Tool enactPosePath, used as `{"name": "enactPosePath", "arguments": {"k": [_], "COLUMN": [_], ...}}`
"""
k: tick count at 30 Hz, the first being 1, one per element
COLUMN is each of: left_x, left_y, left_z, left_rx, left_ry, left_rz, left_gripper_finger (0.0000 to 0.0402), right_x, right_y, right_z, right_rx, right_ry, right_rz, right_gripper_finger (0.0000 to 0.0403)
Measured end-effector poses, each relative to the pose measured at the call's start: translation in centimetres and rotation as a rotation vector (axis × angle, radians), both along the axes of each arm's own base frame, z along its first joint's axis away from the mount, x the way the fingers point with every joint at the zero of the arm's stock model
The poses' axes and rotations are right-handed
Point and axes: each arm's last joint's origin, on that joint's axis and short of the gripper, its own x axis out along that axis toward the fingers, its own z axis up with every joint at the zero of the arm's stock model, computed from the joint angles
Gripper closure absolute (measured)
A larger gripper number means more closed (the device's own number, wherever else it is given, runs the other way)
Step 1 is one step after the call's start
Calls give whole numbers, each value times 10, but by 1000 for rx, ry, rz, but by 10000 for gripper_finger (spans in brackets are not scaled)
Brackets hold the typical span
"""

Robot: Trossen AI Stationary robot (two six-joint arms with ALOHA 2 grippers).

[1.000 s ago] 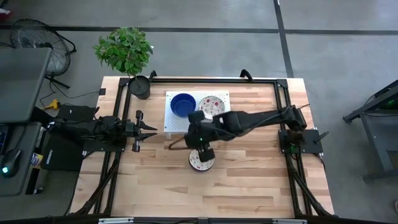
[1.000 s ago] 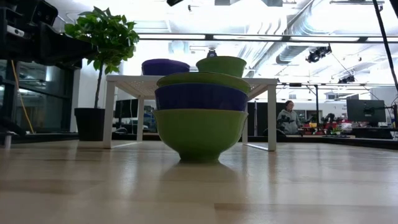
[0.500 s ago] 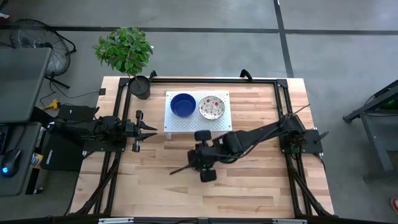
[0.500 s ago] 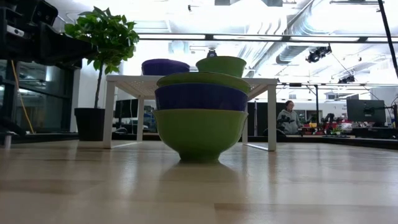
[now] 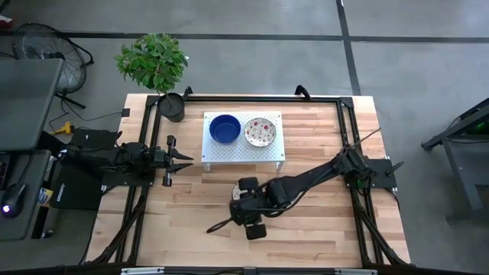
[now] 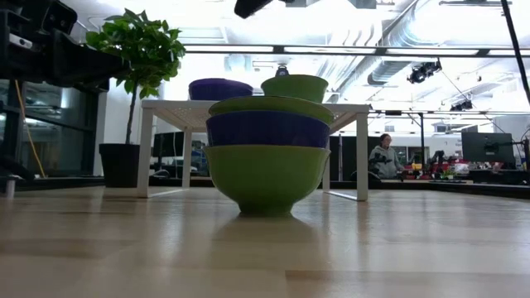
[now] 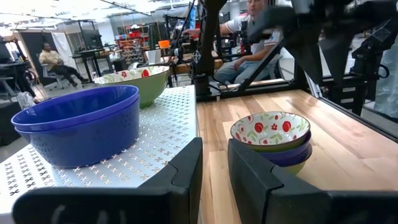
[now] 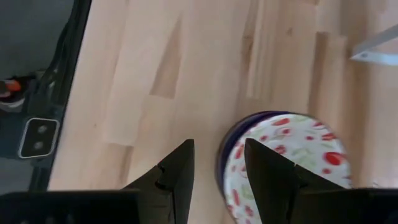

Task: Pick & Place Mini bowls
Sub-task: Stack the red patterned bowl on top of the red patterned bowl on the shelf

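A stack of three mini bowls (image 6: pixel 267 157) rests on its base on the table: green lowest, blue in the middle, a floral-inside bowl on top (image 8: pixel 283 163). In the high view my right gripper (image 5: pixel 238 208) hides the stack. That gripper is open and empty above it, its fingers (image 8: pixel 177 168) tilted down beside the top bowl. A white stand (image 5: pixel 243 151) holds nested blue bowls (image 5: pixel 225 128) and a floral bowl (image 5: pixel 260 131). My left gripper (image 5: pixel 186 161) waits at the table's left, open and empty.
A black pot with a green plant (image 5: pixel 172 107) stands at the far left corner. The black frame rails (image 5: pixel 348 130) run along the table's edges. Bare wood lies near the front edge. People show in the room beyond the table (image 6: pixel 383 153).
My right gripper has gone from the stand's front edge toward the table's near edge, passing over the stack, which it now covers in the high view. Part of the arm has come into the top of the low view. The stack has not moved.
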Motion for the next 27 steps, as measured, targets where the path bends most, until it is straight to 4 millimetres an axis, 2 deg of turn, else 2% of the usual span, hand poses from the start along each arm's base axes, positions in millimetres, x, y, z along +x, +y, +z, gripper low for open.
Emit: {"name": "enactPosePath", "arguments": {"k": [15, 27], "left_x": [0, 0], "left_y": [0, 0], "left_z": [0, 0], "left_rx": [0, 0], "left_ry": [0, 0], "left_rz": [0, 0], "left_gripper_finger": [330, 330], "right_x": [8, 6], "right_y": [15, 9], "right_z": [-34, -40], "right_rx": [72, -29], "right_ry": [102, 138], "right_rz": [-50, -67], "right_gripper_finger": [273, 273]}}
